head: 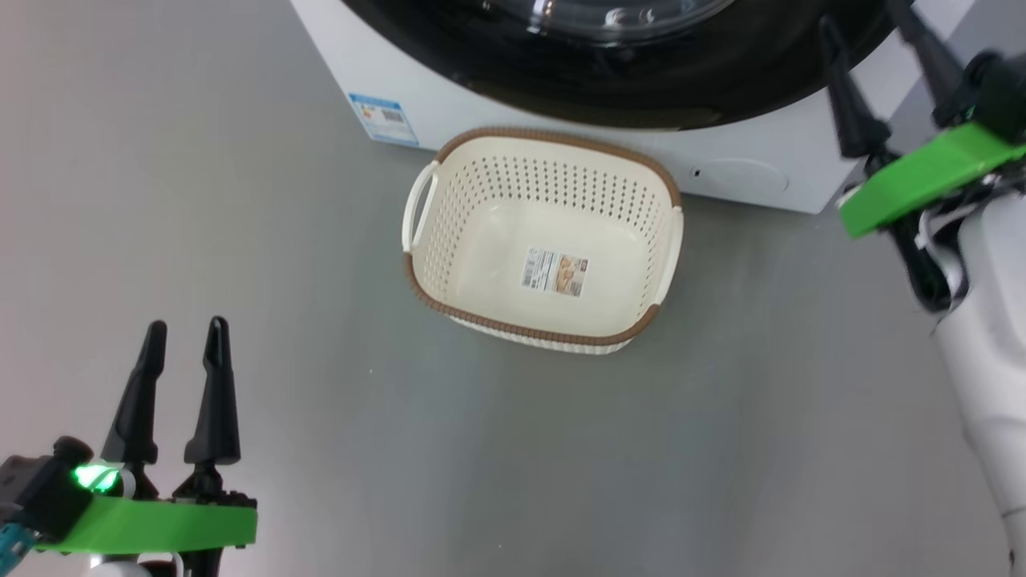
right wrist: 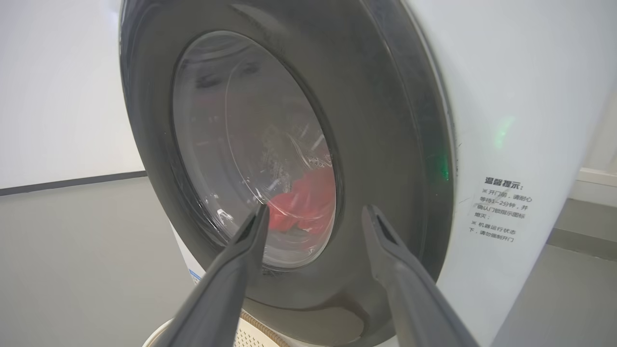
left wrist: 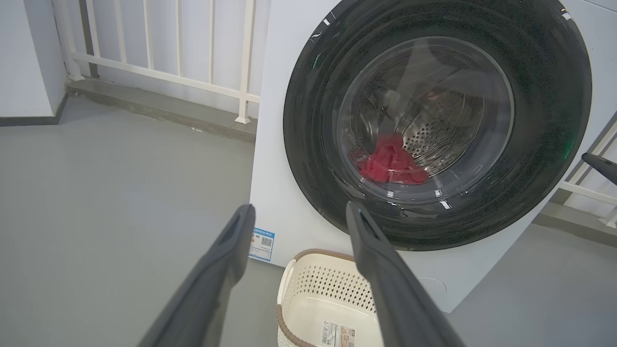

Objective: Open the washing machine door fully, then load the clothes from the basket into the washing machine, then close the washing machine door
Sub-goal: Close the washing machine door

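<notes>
from the head view, we see the basket (head: 481, 200) on the grey floor (head: 240, 200) just before the washing machine (head: 449, 88), its bottom bare but for a label sticker. our left gripper (head: 186, 324) hangs low at the left, fingers parted and holding nothing. our right gripper (head: 862, 12) is raised at the right, near the rim of the washing machine door (head: 721, 72), fingers likewise apart and empty.

in the left wrist view, the door lies flat across the machine's front. the red clothes (left wrist: 390, 164) sit at the bottom of the steel drum behind the glass.

in the right wrist view, we look along the door from its side. its black ring appears flush with the white front, though we cannot tell whether the latch has caught.

we judge loading done and the closing step at or near its end. to finish it well, we would press the black ring, not the bulging glass, with a steady push square to the front. then we would draw straight back, so no finger snags the rim or knocks the basket.
</notes>
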Controlling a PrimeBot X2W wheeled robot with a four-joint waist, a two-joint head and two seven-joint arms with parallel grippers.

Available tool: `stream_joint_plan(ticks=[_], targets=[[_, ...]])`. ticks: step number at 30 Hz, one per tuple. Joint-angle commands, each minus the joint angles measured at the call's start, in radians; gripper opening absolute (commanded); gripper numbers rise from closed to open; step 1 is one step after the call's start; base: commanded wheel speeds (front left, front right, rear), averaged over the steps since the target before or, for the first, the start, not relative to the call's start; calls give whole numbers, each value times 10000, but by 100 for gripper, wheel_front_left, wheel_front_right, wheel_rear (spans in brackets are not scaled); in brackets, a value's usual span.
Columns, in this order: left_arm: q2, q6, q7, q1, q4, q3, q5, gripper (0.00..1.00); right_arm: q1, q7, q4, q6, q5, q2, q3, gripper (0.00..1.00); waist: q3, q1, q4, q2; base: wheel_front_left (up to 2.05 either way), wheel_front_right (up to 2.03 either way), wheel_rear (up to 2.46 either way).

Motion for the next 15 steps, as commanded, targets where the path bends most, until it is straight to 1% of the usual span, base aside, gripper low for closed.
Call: stream_joint_plan(ticks=[1,9,15], targets=[[388,-31,-80,53,-184,368,98,100,570,-46,-514,-29,117,199,127,100,-547,0,-388,0,0,0,0],[573,-31,-80,331,-274,350,130,100,2213,-46,-1677,-29,134,585,-115,100,-1266,0,-1067,0,0,0,0],[713,-31,-80,499,-342,293,55,100,3123,-46,-2390,-29,97,760,-375,100,-1589,0,-1433,0,0,0,0]])
